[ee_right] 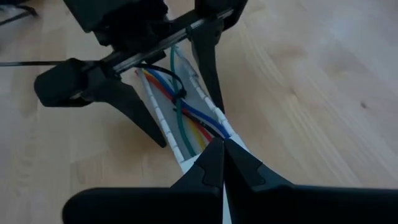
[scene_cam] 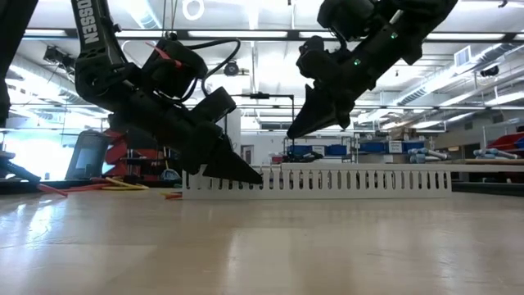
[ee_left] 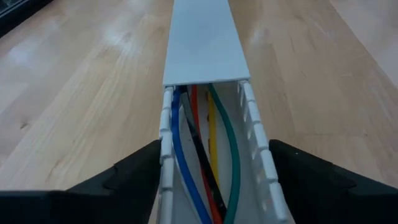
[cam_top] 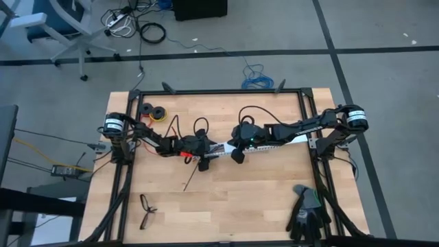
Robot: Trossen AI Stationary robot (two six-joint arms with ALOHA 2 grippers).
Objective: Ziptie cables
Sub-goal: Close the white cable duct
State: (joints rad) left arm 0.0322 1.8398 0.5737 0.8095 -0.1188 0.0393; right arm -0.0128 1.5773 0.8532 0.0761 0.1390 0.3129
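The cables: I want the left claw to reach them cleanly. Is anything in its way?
Nothing visible blocks the top: the cables lie exposed in the open slotted duct, whose walls stand between them and the left claw's fingers straddling it. The cover sits farther along.

Blue, red, yellow, green and black thin curved cables lie in a long white slotted plastic strip. A light wooden table carries black eyeglasses and dark gloves.
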